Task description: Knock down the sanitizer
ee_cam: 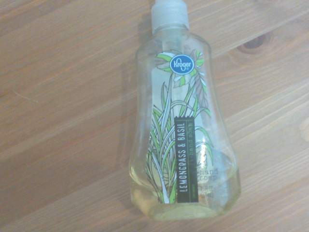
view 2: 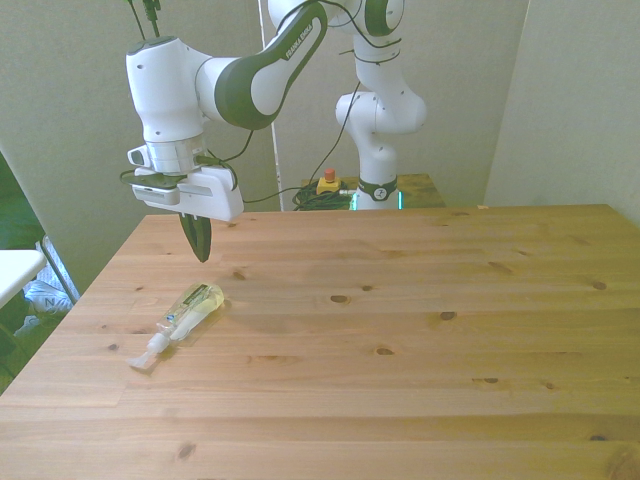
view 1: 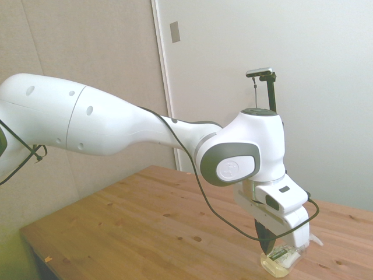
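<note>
sanitizer [view 2: 193, 309] lies flat on table [view 2: 400, 330], pale liquid pooled; gripper [view 2: 201, 245] closed, empty.

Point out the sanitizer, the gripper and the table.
sanitizer [view 2: 196, 306]: front view, on the clear body, lying on its side.
gripper [view 2: 202, 240]: front view, at the dark fingertips, above the bottle.
table [view 2: 420, 350]: front view, on bare wood near the middle.
</note>
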Tool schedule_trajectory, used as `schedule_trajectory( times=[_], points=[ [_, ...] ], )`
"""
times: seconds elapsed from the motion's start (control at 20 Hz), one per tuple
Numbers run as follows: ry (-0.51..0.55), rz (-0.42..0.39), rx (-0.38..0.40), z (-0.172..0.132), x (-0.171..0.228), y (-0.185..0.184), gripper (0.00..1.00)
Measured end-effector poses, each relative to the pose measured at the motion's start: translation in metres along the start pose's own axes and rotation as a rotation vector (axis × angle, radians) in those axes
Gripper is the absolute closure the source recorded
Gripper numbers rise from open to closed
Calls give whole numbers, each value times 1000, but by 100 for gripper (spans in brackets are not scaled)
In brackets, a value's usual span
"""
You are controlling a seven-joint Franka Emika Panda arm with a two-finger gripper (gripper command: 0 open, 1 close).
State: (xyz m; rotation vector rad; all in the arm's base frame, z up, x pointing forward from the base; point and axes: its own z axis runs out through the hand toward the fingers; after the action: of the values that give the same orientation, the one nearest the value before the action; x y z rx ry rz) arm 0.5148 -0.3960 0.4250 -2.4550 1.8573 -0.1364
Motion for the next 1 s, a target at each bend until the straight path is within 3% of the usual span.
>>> schedule_trajectory(
  times=[0.85, 0.9, 1.0],
  points=[
    [4, -15, 13, -11, -4, -9, 100],
    [5, -16, 14, -12, -4, -10, 0],
    [7, -22, 16, -13, -6, -13, 0]
  ],
)
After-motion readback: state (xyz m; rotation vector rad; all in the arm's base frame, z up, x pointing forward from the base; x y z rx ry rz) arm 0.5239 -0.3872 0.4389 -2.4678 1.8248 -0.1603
